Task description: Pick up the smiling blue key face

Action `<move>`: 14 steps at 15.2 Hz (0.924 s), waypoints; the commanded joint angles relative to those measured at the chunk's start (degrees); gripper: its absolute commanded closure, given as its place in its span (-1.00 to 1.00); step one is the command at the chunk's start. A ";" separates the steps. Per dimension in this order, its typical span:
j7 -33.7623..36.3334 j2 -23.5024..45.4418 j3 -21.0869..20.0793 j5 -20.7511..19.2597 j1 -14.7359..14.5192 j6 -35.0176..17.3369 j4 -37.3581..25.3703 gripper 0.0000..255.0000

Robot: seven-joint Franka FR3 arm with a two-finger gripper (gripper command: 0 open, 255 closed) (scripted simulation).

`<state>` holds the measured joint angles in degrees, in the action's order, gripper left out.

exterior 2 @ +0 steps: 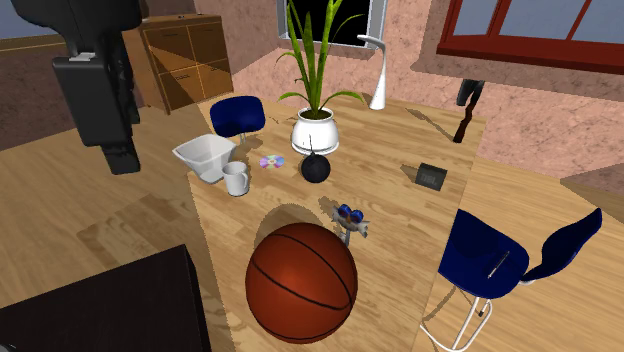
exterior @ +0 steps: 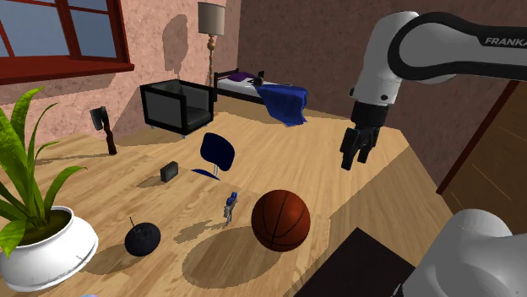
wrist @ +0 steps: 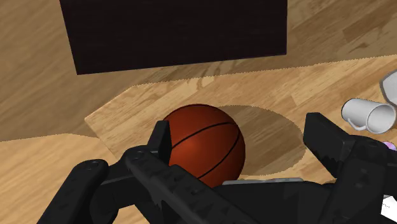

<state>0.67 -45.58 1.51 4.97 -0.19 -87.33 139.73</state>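
Observation:
The key face is a small blue-and-grey figure standing on the wooden table, just beside a large orange-brown basketball. In the second exterior view the key face stands behind the basketball. My gripper hangs open in the air, well above the table and toward the shoulder view's right of the ball. It also hangs high at the second exterior view's upper left. In the wrist view the gripper holds nothing, with the basketball below and between the fingers.
On the table stand a black round bomb-like ball, a potted plant, a small black box, a hatchet, a white mug and a white bowl. Blue chairs flank the table. The dark stand sits by its edge.

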 commanded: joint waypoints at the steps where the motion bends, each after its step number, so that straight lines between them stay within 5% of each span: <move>1: 0.00 0.00 0.00 0.00 0.00 0.00 0.00 -1.00; 14: 23.76 18.94 -13.53 5.10 2.28 -27.57 3.39 -1.00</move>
<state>22.36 -28.40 -11.05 10.02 1.81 -112.83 143.35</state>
